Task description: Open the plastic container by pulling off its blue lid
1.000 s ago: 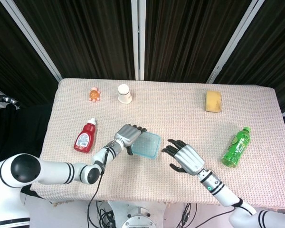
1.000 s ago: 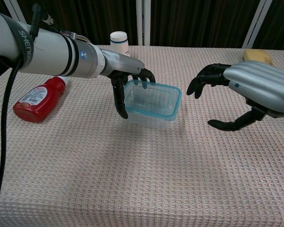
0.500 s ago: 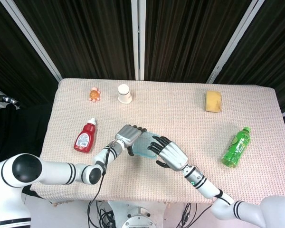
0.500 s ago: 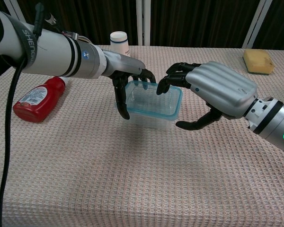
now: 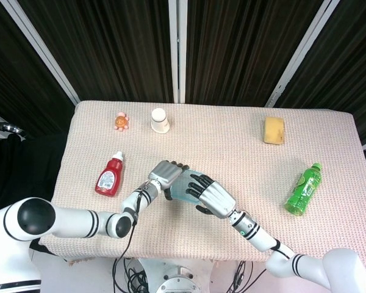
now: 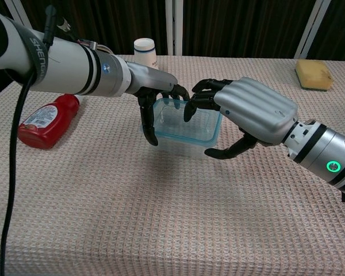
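Observation:
The clear plastic container [image 6: 178, 123] with its blue lid [image 6: 183, 138] is lifted off the table near the front middle, tilted, and also shows in the head view as the container [image 5: 180, 187]. My left hand [image 6: 156, 95] grips its left end, fingers over the far rim and thumb down the near side; from above the left hand [image 5: 163, 176] covers that end. My right hand [image 6: 250, 109] reaches over the right end, fingertips above the lid and thumb under the near right corner. I cannot tell whether it touches. In the head view the right hand [image 5: 210, 195] overlaps the container.
A red ketchup bottle [image 5: 110, 176] lies at the left. A white bottle and a small orange toy [image 5: 121, 121] stand at the back. A yellow sponge [image 5: 274, 130] lies at the back right, and a green bottle [image 5: 303, 189] at the right.
My right hand has swung left from open table to the container's right end, its fingers now spread over the lid. The left hand keeps holding the container in place.

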